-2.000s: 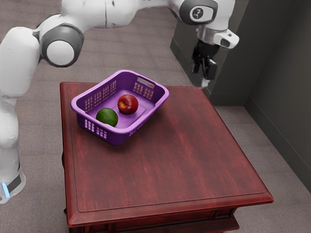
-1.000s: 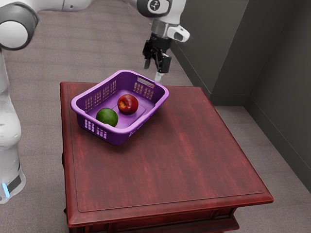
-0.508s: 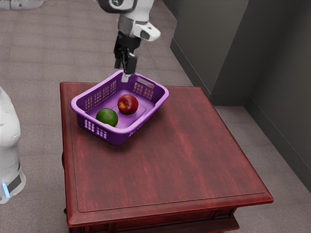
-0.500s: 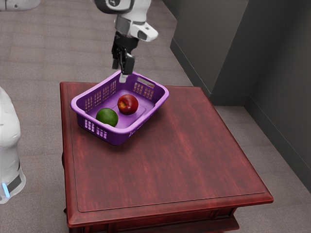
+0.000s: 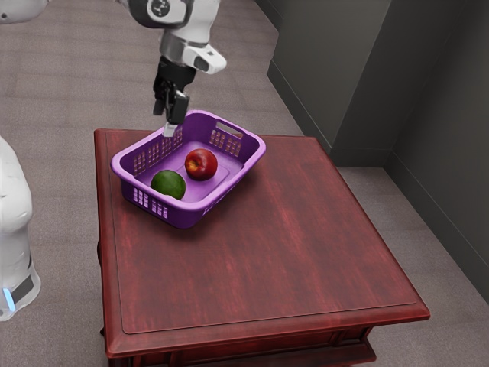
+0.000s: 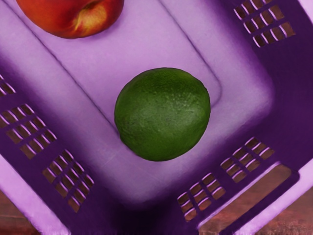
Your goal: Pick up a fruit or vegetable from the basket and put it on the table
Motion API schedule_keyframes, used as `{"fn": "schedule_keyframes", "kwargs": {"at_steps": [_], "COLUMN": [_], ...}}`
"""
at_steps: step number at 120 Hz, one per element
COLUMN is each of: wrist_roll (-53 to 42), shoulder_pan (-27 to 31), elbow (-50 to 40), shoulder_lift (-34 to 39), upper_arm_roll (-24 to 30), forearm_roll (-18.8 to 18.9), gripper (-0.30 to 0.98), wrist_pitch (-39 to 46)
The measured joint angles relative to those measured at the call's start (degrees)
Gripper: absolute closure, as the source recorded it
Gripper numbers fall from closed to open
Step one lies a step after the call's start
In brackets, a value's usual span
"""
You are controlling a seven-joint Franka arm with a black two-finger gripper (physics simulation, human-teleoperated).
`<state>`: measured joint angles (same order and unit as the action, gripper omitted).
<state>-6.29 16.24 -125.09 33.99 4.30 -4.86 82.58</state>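
Note:
My gripper point(image 5: 167, 117) hangs open above the purple basket point(image 5: 195, 205), its two fingers apart with nothing between them. Inside the basket lie a dark green round fruit point(image 5: 168, 184) and a red apple-like fruit point(image 5: 201, 164), close to each other. In the wrist view the green fruit point(image 6: 163, 114) rests on the floor of the basket point(image 6: 142, 46) near one end wall, below my hand. The red fruit point(image 6: 73, 14) lies farther along the basket floor, partly cut off by the picture's edge.
The basket stands at a far corner of the reddish wooden table point(image 5: 267, 252). Its raised rim and slotted walls surround both fruits. A dark wall point(image 5: 336, 76) rises beyond the table at the exterior view's right.
My hand has travelled toward the exterior view's left, from beyond the table's far edge to above the basket, dipping slightly at the end. Basket and fruits have stayed in place.

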Motion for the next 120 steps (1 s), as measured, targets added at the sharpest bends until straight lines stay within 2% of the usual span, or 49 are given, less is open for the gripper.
{"fn": "schedule_keyframes", "kwargs": {"at_steps": [17,32,61,91,120], "wrist_roll": [-0.56,-4.69,-12.73,-18.29,-23.78], "shoulder_pan": [-0.75,-1.25,-1.99,-2.11,-2.05], "elbow": [-1.61,-1.75,-2.32,-3.14,-4.2], "shoulder_lift": [-0.75,-1.51,-2.4,-3.63,-8.04], "upper_arm_roll": [-0.01,0.1,0.24,0.02,0.34], "forearm_roll": [0.02,0.01,1.97,2.38,0.32], "gripper": [0.0,0.0,0.0,0.0,0.0], "wrist_pitch": [4.55,8.04,10.22,11.56,14.98]}}
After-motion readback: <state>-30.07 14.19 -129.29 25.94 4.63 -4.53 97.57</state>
